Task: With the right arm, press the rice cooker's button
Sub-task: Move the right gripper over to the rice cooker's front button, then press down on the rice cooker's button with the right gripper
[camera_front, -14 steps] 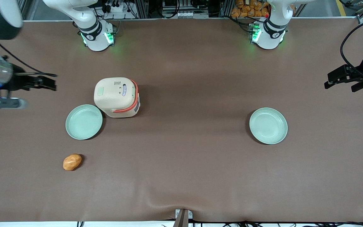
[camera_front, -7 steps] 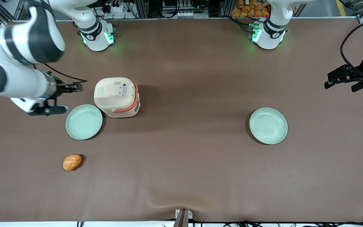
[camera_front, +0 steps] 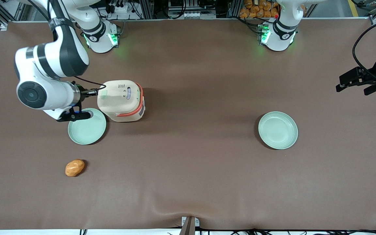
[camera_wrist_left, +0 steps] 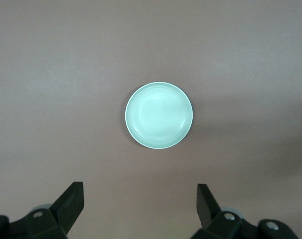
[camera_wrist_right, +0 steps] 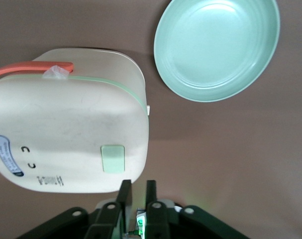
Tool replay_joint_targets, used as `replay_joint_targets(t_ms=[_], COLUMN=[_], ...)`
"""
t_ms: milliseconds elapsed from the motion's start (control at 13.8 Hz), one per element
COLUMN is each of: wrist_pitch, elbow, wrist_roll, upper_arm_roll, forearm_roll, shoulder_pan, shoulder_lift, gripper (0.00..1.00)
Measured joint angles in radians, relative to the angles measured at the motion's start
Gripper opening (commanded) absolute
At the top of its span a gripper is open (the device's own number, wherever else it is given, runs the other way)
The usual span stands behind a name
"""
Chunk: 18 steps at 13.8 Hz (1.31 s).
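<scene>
Eyes on the button [camera_wrist_right: 113, 158], that small pale-green pad on the cream lid of the rice cooker [camera_front: 121, 100], sitting at the lid edge that faces the working arm's end of the table [camera_front: 194, 182]. From my pincer [camera_wrist_right: 136, 191] in the wrist view the button lies at about eleven o'clock, very near, a short step ahead of the tips and slightly off their line; the fingers [camera_wrist_right: 124, 190] are pressed nearly together, only a sliver between them, gripping nothing. In the front view the pincer [camera_front: 94, 92] hangs right beside the lid edge, the button [camera_front: 103, 95] at its three o'clock, and I can't tell whether the tips are higher than the lid or level with it. My read: the right arm [camera_front: 49, 80] needs a small advance over the lid plus a slight sideways correction, then a push down onto the pad; the press is not yet made. The cooker's long axis runs along the pincer's line of travel, lid shut, orange-red band around the lid's edge. Working outward: a pale-green plate [camera_front: 87, 126] sits at the cooker's seven o'clock, nearly touching it, nothing in it. A second plate [camera_front: 278, 130] lies well off toward the parked arm's end, also bare. An orange-brown lump [camera_front: 74, 167] lies nearer the front camera than the first plate.
</scene>
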Motion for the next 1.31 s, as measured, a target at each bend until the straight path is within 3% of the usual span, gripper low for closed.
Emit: replay_joint_targets(t_ms=[800, 1309], wrist_pitch=[0.005, 0.012], elbow=[-0.044, -0.048], wrist_roll=[0.021, 0.021], upper_arm_roll=[0.000, 0.000], forearm_roll=[0.003, 0.038], shoulder_pan=[0.048, 0.052], shoulder_lift=[0.047, 0.073], gripper=[0.00, 0.00])
